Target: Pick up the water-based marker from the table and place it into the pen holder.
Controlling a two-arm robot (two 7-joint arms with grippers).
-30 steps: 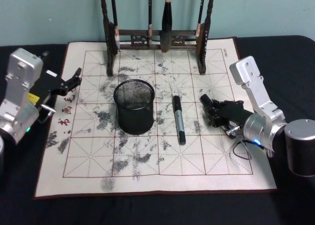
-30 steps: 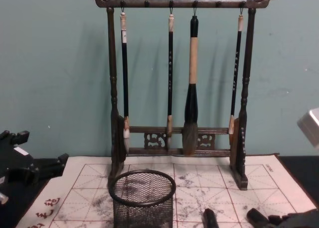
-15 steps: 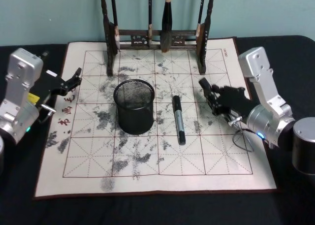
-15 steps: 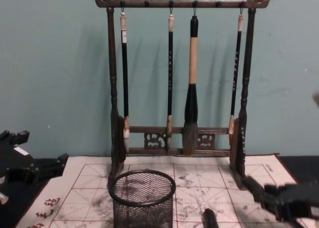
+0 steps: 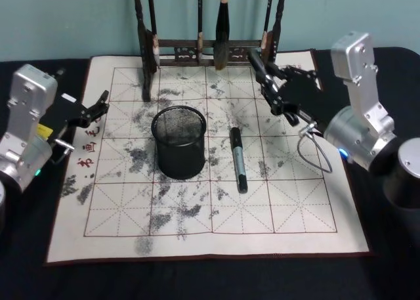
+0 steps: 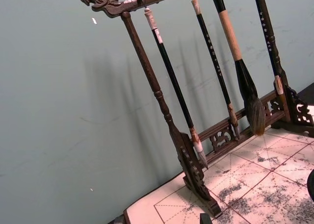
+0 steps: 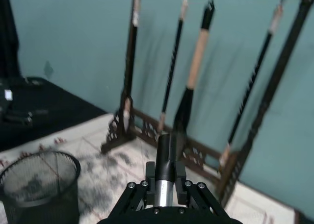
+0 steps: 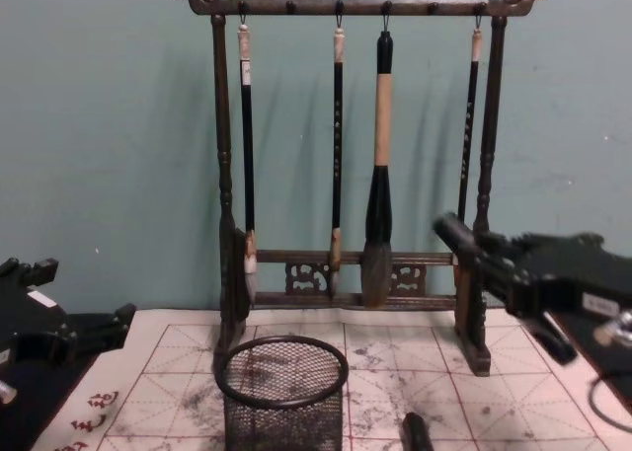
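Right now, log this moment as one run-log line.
right claw: closed on a marker, aloft by brush rack | marker: in right claw, second one flat on mat, right of pen holder | left claw: parked, mat's left edge | grasp: marker held

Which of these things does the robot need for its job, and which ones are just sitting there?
For the job:
- water-based marker, held up in the right gripper
- pen holder, standing on the mat
- right gripper, raised at the back right, closed on the marker

Just lying about:
- brush rack with hanging brushes
- ink-spotted mat
- left gripper, parked at the mat's left edge
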